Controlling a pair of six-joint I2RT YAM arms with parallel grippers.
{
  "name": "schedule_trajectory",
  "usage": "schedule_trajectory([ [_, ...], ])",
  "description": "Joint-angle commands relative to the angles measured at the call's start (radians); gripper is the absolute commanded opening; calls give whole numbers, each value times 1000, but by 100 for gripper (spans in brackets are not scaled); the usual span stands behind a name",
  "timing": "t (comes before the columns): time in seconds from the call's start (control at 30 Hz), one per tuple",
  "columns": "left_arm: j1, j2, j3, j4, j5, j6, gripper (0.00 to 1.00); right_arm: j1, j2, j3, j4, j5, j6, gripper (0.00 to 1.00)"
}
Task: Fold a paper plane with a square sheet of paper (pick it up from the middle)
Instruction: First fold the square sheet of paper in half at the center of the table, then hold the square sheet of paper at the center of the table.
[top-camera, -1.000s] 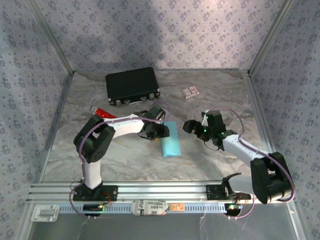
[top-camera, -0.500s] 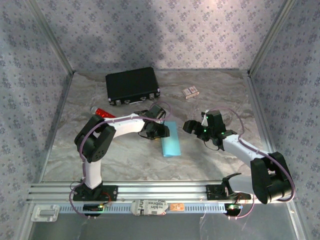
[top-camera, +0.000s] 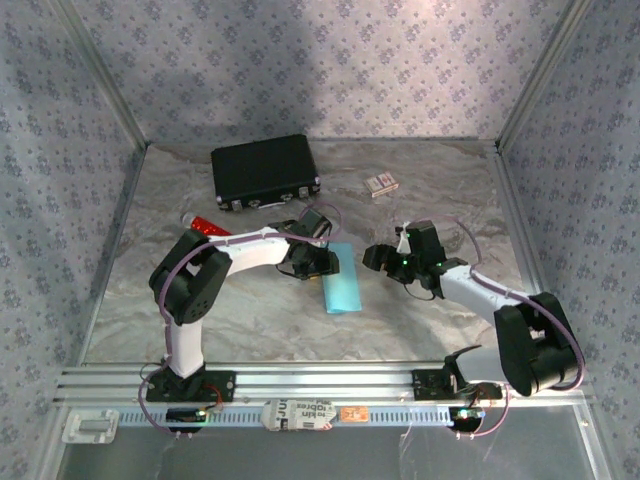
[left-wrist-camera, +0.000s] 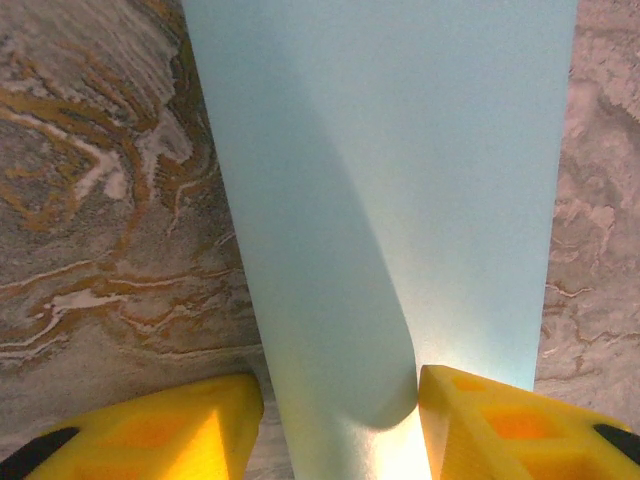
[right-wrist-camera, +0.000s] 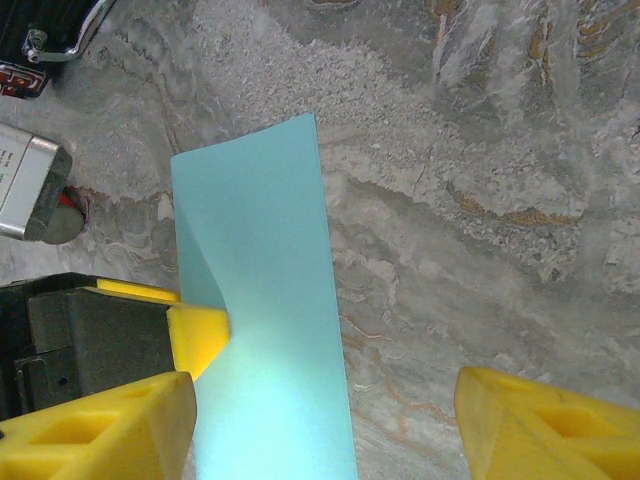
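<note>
The job looks barely begun. The square sheet of paper (top-camera: 342, 290) lies on the counter (top-camera: 430, 200) as a long narrow strip, which I read as one lengthwise fold and nothing more. There are no turned-in nose corners, no wings and no dart outline.

The left claw (top-camera: 318, 262) sits low over the strip's far end. In its wrist view the left claw (left-wrist-camera: 340, 385) has its yellow fingers (left-wrist-camera: 150, 430) standing apart, and the paper (left-wrist-camera: 400, 180) runs straight out ahead from between them. The upper layer there lies flat: the dark rounded shape between the fingers is a shadow on it. I take this claw as released and not pinching (a thin sheet would need a far narrower gap), with one finger on the paper and the other off its long edge.

The right claw (top-camera: 375, 256) hangs just beside the strip's long edge, near the left one. From its wrist view the right claw (right-wrist-camera: 325, 390) is spread wide and holds nothing. The paper (right-wrist-camera: 265, 260) stretches ahead of it and passes under the side of one finger.

All the shaping of the paper plane would come after the first fold.
</note>
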Motion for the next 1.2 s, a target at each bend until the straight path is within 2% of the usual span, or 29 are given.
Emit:
schedule_trajectory([
  [0.0, 9, 82, -53, -106, -100, -13, 49, 5, 5, 32, 3, -1, -17, 71],
  [0.43, 4, 101, -50, -103, -89, -5, 49, 6, 13, 33, -3, -2, -21, 71],
  [0.53, 4, 101, -51, -100, -88, -1, 49, 8, 15, 37, -3, -9, -23, 70],
  [0.6, 4, 102, -51, -95, -86, 6, 49, 9, 22, 38, 6, -24, -26, 65],
  [0.7, 4, 104, -50, -92, -81, 16, 49, 12, 33, 43, 6, -29, -27, 62],
  [1.17, 2, 126, -25, -93, -75, 41, 51, 18, 44, 50, -2, -19, -27, 62],
])
